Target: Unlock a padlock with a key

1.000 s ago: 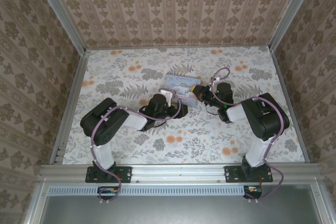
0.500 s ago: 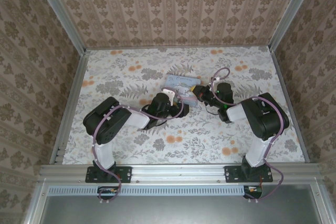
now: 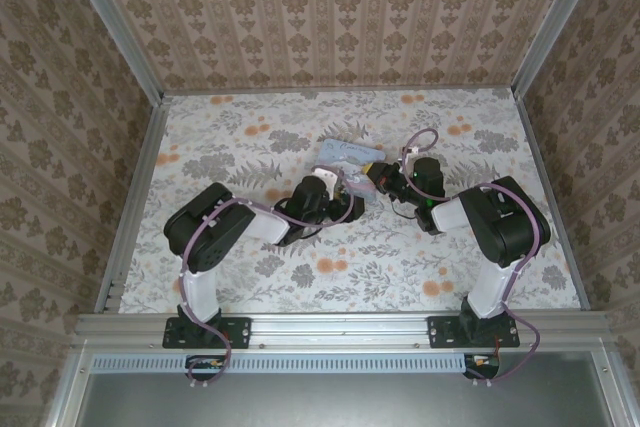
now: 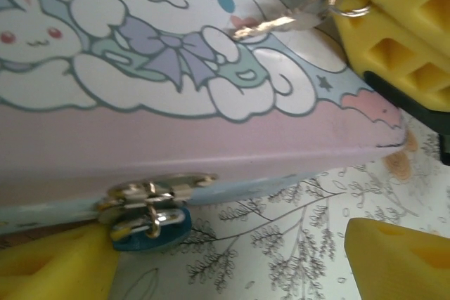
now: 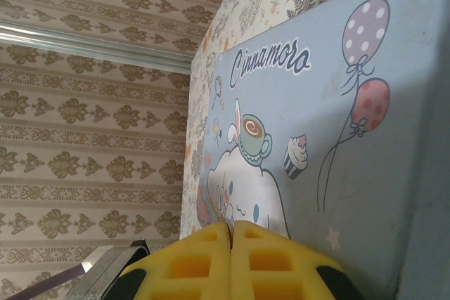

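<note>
Padlock (image 4: 151, 233), small and teal-blue, hangs at the lower left of my left wrist view. It is hooked through the silvery clasp (image 4: 155, 191) on the front edge of the pale-blue tin (image 4: 211, 138). My left claw (image 4: 232, 247) stands wide, with its yellow foam pads (image 4: 49, 268) far apart in the two bottom corners. The padlock and the floral table (image 4: 302, 201) lie between them. The padlock sits right at the inner edge of the lower-left pad; I can't tell if they touch. My right claw (image 4: 373, 15) is at the upper right of that view, pads pressed together. The silver key (image 4: 278, 24) sticks out from them over the tin lid, ring end at the pads, and looks pinched there. In the right wrist view those pads meet at bottom centre, with the lid's cartoon dog and balloons above. In the top view the tin lies mid-table, my left claw at its lower-left side and my right claw at its right end.
</note>
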